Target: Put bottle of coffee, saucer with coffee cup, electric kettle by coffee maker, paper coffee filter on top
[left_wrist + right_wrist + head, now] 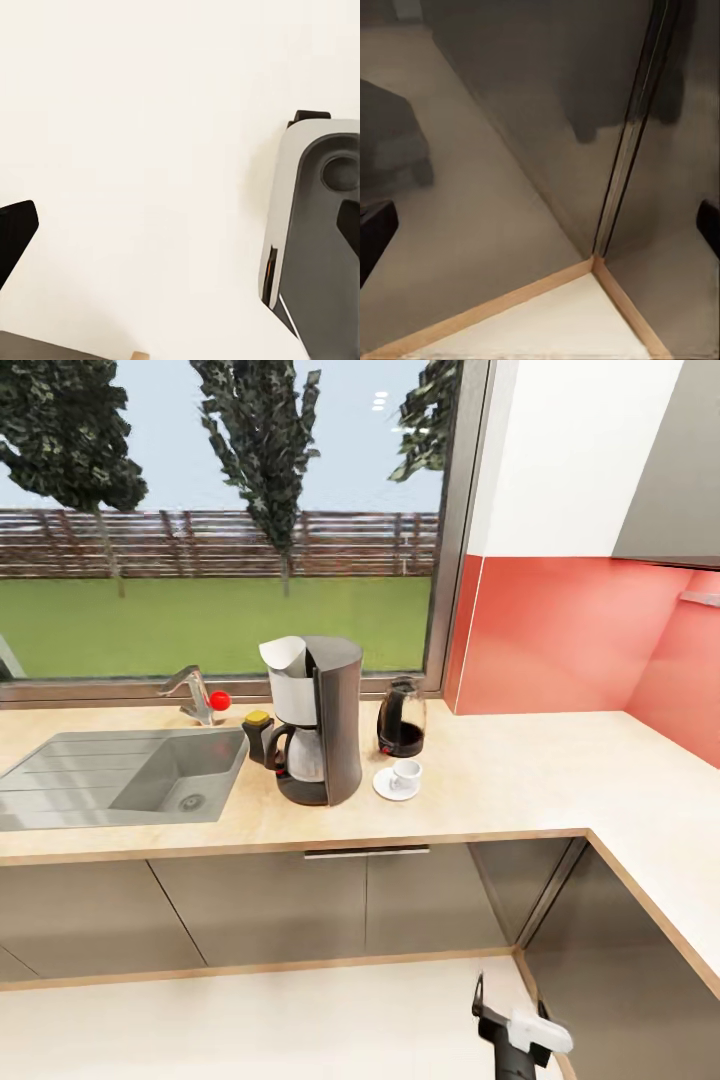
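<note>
On the kitchen countertop [520,790] stands the tall black coffee maker [322,722], and a white paper coffee filter [285,656] rests on top of it. Close by its left side is the bottle of coffee [258,733] with its yellow cap. To its right, the glass electric kettle [401,718] stands at the back. In front of the kettle the coffee cup [406,773] sits on the saucer [384,788]. My left gripper [180,232] is open over pale floor. The right gripper [540,229] is also open, facing the grey cabinet corner low down.
A grey sink [120,775] with a tap [195,695] and a red knob [220,700] lies left of the coffee maker. The worktop turns a corner at the right under a red backsplash [560,635]. My right arm [515,1040] hangs low before the cabinets [300,905].
</note>
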Controlling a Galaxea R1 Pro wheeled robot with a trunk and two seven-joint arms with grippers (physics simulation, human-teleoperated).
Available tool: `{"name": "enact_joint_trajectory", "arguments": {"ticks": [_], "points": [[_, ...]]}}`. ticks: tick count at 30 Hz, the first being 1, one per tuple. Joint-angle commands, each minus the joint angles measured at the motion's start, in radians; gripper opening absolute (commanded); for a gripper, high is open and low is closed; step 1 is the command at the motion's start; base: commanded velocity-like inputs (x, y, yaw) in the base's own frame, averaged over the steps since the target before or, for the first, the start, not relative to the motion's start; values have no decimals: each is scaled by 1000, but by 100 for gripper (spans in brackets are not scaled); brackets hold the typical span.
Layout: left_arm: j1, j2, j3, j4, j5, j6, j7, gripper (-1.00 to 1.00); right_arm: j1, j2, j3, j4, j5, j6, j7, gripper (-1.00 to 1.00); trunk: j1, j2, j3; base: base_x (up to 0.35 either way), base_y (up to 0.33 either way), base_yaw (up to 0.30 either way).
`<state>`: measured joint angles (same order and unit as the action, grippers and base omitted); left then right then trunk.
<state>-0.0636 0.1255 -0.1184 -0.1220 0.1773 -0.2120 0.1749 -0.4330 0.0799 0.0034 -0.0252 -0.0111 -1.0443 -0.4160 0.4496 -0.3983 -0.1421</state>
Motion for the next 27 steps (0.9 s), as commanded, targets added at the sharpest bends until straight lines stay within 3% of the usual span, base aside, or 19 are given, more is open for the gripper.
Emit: {"name": "enact_joint_trajectory", "arguments": {"ticks": [1, 8, 14, 18, 20, 27], "points": [[0, 0, -9, 1, 9, -3, 3, 100, 12, 2, 1, 1, 0, 20, -2, 100, 1, -2, -2, 0, 0, 0], [1, 0, -10, 2, 7, -2, 3, 100, 48, 3, 2, 2, 0, 287, -1, 100, 1, -2, -2, 0, 0, 0], [1, 1, -12, 9, 7, 0, 3, 100, 77, 6, 3, 2, 1, 572, 25, 100, 1, -2, -2, 0, 0, 0], [2, 2, -11, 15, 7, 0, 3, 100, 110, 4, 2, 1, 1, 739, 205, 100, 1, -2, -2, 0, 0, 0], [2, 2, -10, 15, 7, 0, 3, 100, 118, 1, 1, 1, 0, 792, 246, 100, 1, -2, -2, 0, 0, 0], [4, 1, -8, 17, 8, 1, 3, 100, 129, -4, 0, 1, -1, 1086, 289, 100, 1, -2, -2, 0, 0, 0]]}}
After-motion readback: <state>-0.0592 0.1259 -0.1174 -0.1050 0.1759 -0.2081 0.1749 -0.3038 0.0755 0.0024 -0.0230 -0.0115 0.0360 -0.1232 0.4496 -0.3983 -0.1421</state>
